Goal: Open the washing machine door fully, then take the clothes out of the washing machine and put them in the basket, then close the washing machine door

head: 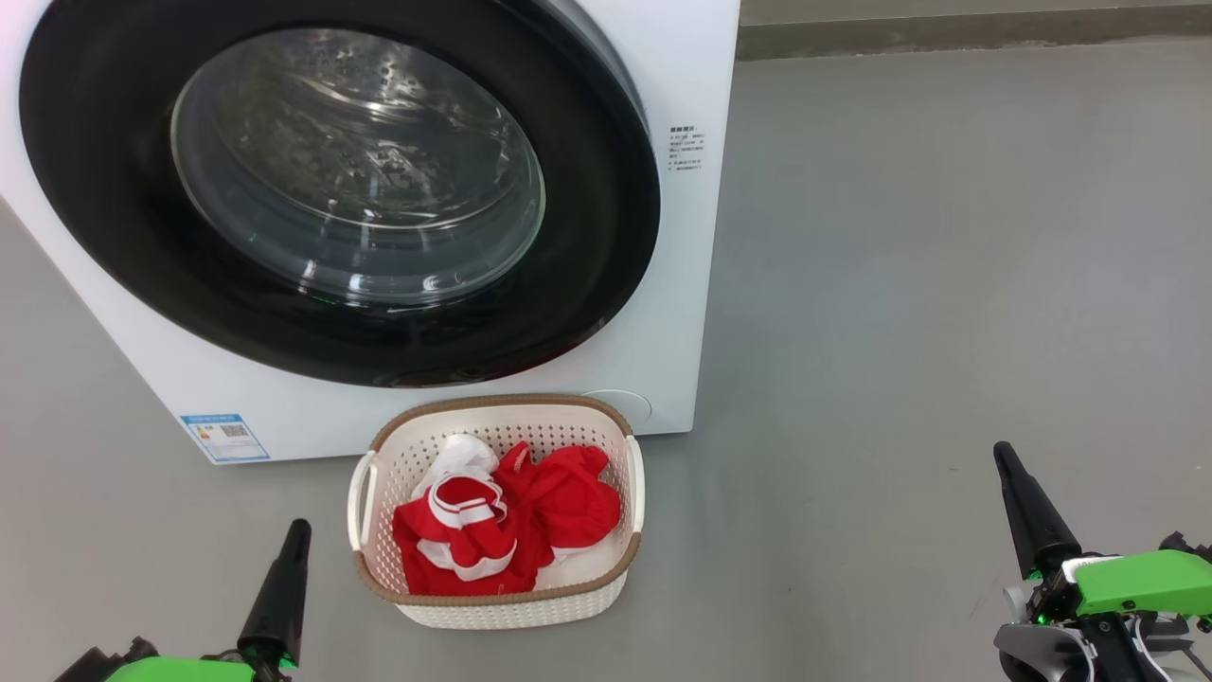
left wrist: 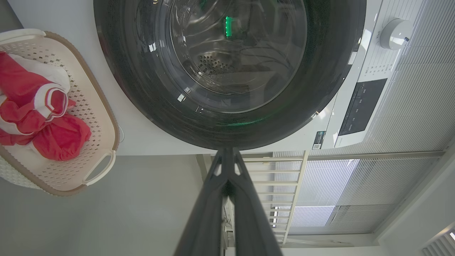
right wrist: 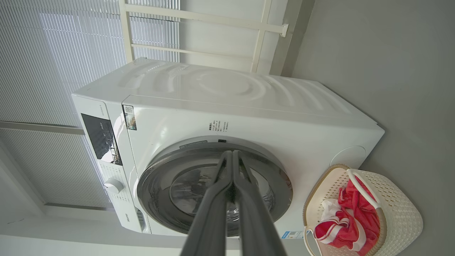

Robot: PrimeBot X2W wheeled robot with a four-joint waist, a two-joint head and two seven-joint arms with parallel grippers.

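The washing machine (head: 682, 284) (right wrist: 220, 103) stands before me, its door (head: 341, 180) (left wrist: 227, 71) (right wrist: 213, 188) with the black rim and glass bowl shut flat against the front. On the floor in front of it sits the basket (head: 497, 601) (left wrist: 103, 117) (right wrist: 401, 213), holding the red and white clothes (head: 502, 521) (left wrist: 35, 117) (right wrist: 341, 220). At the lower left my left gripper (head: 296, 530) (left wrist: 227, 153) is shut and empty. Well to the right of the basket, my right gripper (head: 1004, 455) (right wrist: 233, 153) is shut and empty too.
Bare grey floor (head: 947, 284) spreads to the right of the machine. A wall base (head: 947, 33) runs along the back. Window blinds (right wrist: 53, 71) and a white frame (right wrist: 213, 19) stand behind the machine.
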